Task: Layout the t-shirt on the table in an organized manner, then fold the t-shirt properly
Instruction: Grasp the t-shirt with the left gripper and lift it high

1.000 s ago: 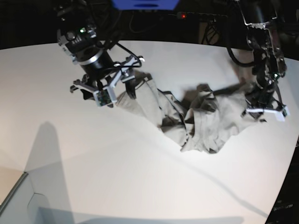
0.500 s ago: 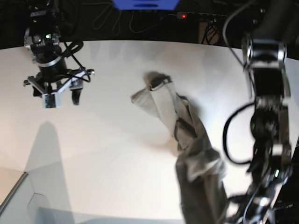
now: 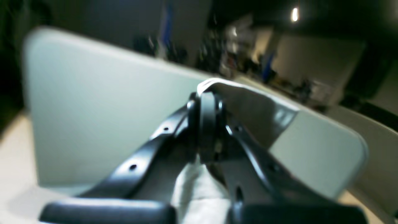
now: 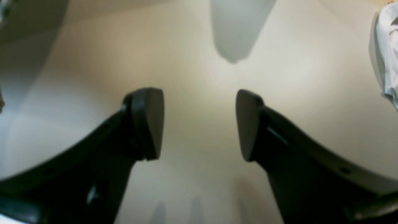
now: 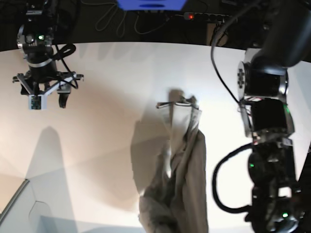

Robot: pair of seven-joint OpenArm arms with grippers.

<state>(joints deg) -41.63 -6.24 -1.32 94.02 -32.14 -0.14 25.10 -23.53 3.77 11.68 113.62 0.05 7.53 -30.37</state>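
The left claw [image 3: 206, 124] is pressed together, pinching a fold of the t-shirt [image 5: 182, 170]; in the left wrist view pale cloth shows between and below the closed fingers. From the base view the shirt hangs as a long bunched column: its upper end, with a dark-edged hem or collar, lies on the table [image 5: 112, 97] near the middle, and the rest drapes toward the near edge, where the left arm carries it up out of frame. The right claw [image 4: 199, 124] is spread and empty, hovering over bare table at the far left of the base view, well apart from the cloth; only a sliver of shirt shows at the edge of its wrist view. Judgement: the layout stage is barely begun, since the cloth is twisted. To do it well, the right claw likely needs to come across and take a second edge or corner, so the two can draw the shirt flat. Risk: a one-point hold leaves it roped.
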